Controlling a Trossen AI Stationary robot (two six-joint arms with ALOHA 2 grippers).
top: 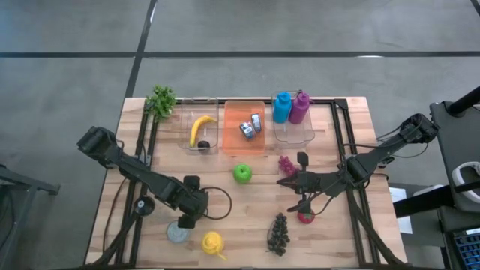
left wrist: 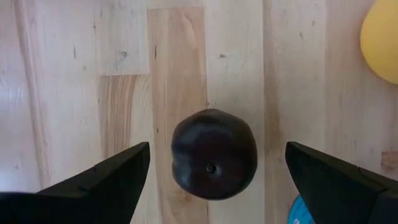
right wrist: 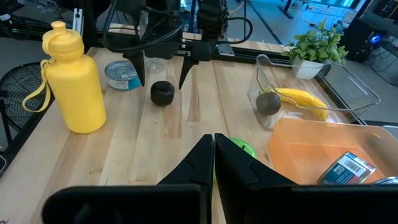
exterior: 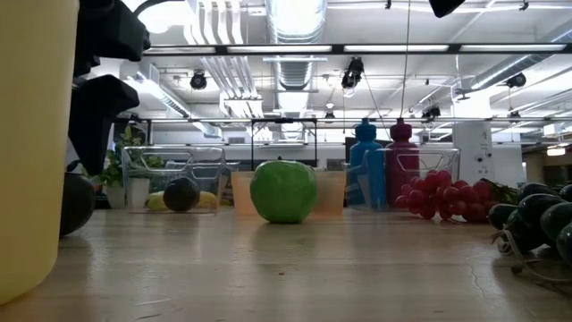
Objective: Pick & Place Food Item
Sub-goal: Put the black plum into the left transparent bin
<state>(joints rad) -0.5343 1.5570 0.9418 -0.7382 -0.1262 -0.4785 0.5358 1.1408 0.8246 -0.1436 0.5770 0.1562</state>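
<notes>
A dark plum (left wrist: pixel 213 163) rests on the wooden table (top: pixel 247 217) at the near left, also seen in the right wrist view (right wrist: pixel 163 92). My left gripper (left wrist: pixel 216 148) points down over it, open, one finger on either side of the plum and apart from it (right wrist: pixel 161 70). A green apple (top: pixel 241 174) sits mid-table. My right gripper (right wrist: pixel 213 152) hovers shut above the table right of the apple (top: pixel 283 181), holding nothing.
A yellow bottle (top: pixel 214 242) and a tin can (top: pixel 178 234) stand close to the plum. Black grapes (top: pixel 278 234), red grapes (top: pixel 286 163) and a red fruit (top: pixel 305 217) lie to the right. Along the far edge: a clear bin with a banana (top: pixel 201 129), an orange bin (top: pixel 245 127), bottles (top: pixel 291 109).
</notes>
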